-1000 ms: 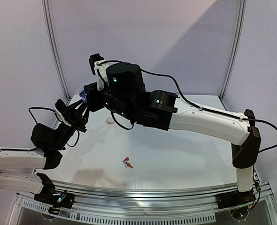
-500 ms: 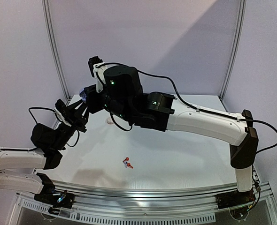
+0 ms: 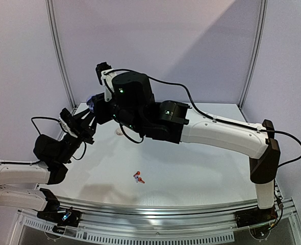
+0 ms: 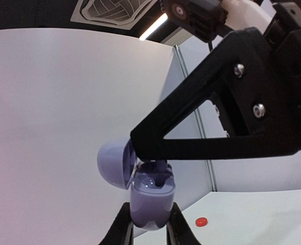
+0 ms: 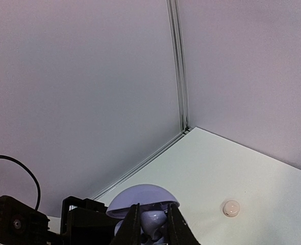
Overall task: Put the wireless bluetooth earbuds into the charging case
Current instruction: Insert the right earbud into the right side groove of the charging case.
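Left end effector (image 4: 147, 227) clamped on lavender case (image 4: 150, 196); right end effector (image 5: 153, 227) grip indiscernible, cropped.

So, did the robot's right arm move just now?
Yes. The right arm slid slightly left, toward the left corner post.

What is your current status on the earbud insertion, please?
Left pincer shut on open lavender case, held aloft. Right pincer at case mouth, seemingly pinching lavender bud. Red-orange buds lie on table. Nothing blocking.

No legible text, label, brand or number on anything.
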Robot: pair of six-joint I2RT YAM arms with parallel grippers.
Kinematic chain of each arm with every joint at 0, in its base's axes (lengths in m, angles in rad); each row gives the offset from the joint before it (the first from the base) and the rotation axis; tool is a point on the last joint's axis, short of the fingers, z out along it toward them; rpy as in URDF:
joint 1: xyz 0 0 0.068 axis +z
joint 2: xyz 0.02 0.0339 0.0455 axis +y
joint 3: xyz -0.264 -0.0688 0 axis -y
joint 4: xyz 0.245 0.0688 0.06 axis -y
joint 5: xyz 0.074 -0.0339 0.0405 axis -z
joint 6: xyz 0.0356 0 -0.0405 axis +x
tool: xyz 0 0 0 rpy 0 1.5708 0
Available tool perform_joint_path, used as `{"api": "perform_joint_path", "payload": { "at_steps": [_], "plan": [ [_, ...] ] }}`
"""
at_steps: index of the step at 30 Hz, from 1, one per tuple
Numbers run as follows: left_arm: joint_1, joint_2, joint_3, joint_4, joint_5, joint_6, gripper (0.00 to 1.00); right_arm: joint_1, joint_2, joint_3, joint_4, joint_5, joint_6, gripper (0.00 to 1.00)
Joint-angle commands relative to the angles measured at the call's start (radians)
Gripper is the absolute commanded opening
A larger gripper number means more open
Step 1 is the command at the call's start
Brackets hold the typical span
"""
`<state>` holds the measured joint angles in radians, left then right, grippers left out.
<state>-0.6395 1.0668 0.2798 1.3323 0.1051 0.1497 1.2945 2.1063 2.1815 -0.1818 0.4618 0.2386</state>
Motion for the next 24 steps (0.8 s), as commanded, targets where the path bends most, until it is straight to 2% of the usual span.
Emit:
{"api": "perform_joint_path", "payload": {
  "at_steps": [1, 15, 20, 24],
  "plan": [
    [-0.004, -0.005, 0.012, 0.108, 0.013, 0.012, 0.00, -0.005, 0.033, 0.020, -0.027, 0.018, 0.004, 0.20],
    [-0.003, -0.008, 0.007, 0.096, 0.002, -0.010, 0.00, -0.005, 0.022, 0.024, -0.015, 0.033, -0.002, 0.38],
    [-0.003, -0.017, 0.001, 0.073, -0.016, -0.036, 0.00, -0.004, -0.001, 0.023, -0.009, 0.066, -0.013, 0.40],
    [-0.002, -0.020, -0.001, 0.064, -0.024, -0.036, 0.00, -0.005, -0.019, 0.023, 0.001, 0.080, -0.028, 0.47]
  ]
}}
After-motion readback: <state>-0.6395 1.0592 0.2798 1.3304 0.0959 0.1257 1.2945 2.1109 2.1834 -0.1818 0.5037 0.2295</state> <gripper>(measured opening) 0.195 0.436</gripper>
